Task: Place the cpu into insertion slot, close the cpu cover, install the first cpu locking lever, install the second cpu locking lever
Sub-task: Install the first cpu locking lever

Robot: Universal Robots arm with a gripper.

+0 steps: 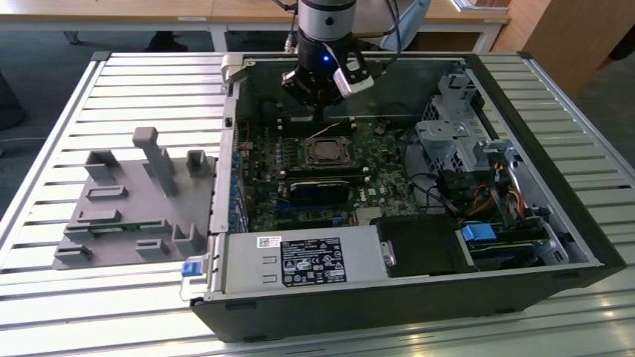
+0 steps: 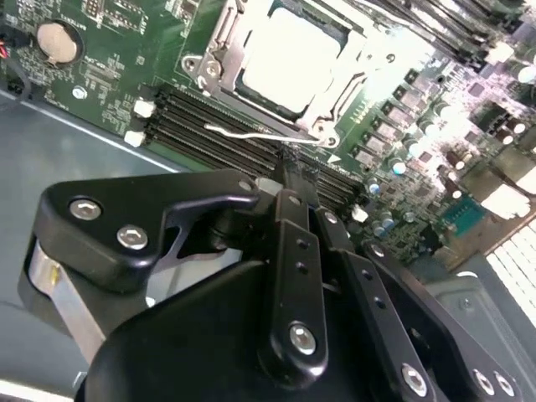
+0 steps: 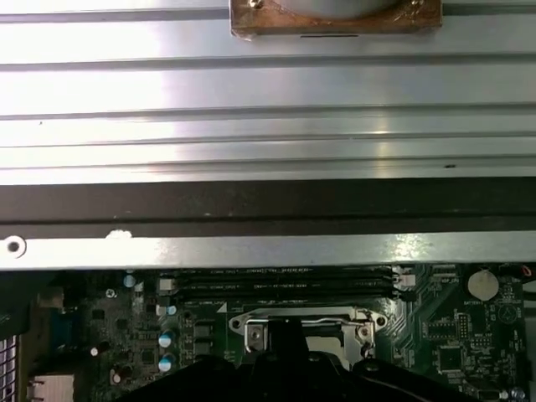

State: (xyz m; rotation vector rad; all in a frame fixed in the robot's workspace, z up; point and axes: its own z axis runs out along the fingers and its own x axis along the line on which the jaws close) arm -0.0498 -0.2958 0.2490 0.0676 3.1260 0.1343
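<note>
1. Presently, the hand [image 1: 315, 110] is held inside the open computer case [image 1: 397, 297], which is stood on the slatted bench [image 1: 100, 297].
2. The cpu [image 2: 289, 50] is seen seated in its socket on the motherboard [image 2: 92, 75]. The cpu cover [image 2: 224, 38] is laid flat around it, so that the chip's pale top is exposed through the central opening. Placement and cover closure are judged to be complete.
3. In the exterior view, the socket is found at 6 o'clock from the hand, near it but apart from it.
4. In the second wrist view, the fingers of the hand [image 2: 289, 177] are drawn together, with no gap visible between the tips. Nothing is seen to be carried.
5. A locking lever [image 2: 251, 134], a thin silvery wire, is laid just beyond the fingertips, between them and the cover.
6. The long axis of the lever is run at an angle to the memory slots [image 2: 209, 117], out over them from the socket's corner and crosswise to the line of the fingers.
7. Whether the wire is touched or nipped by the tips cannot be determined, but it is not hooked under its catch.
</note>
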